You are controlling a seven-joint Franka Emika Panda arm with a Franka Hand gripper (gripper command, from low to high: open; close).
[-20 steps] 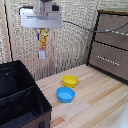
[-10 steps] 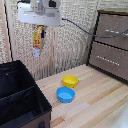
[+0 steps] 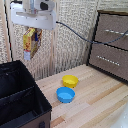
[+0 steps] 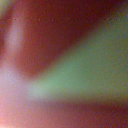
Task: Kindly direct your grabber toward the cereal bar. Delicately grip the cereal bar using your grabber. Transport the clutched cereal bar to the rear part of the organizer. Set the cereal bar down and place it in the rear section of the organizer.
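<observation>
The pale wooden plank counter is filling the lower part of the exterior view, its far edge running along a woven beige wall. The large black box-shaped organizer with soft-looking walls is sitting at the counter's near corner on the exterior view's left, and a divider is splitting its inside into compartments; nothing is showing inside the visible parts. The brown wooden drawer cabinet with pale bar handles is standing at the counter's far corner on the exterior view's right. The bulky white robot arm's flat-bodied white grabber is hanging high above the far edge of the counter, over the organizer's rear side, with a dark cable trailing from it toward the cabinet. The grabber is gripping the top of the flat orange-yellow and brown printed cereal bar, which is dangling lengthwise below it, in the air and well apart from the organizer's rim. The round blue bowl is resting near the counter's middle, and the slightly smaller round yellow bowl is sitting just behind it, almost touching. The wrist view is showing only blurred red-brown and pale green patches, too soft to identify.
</observation>
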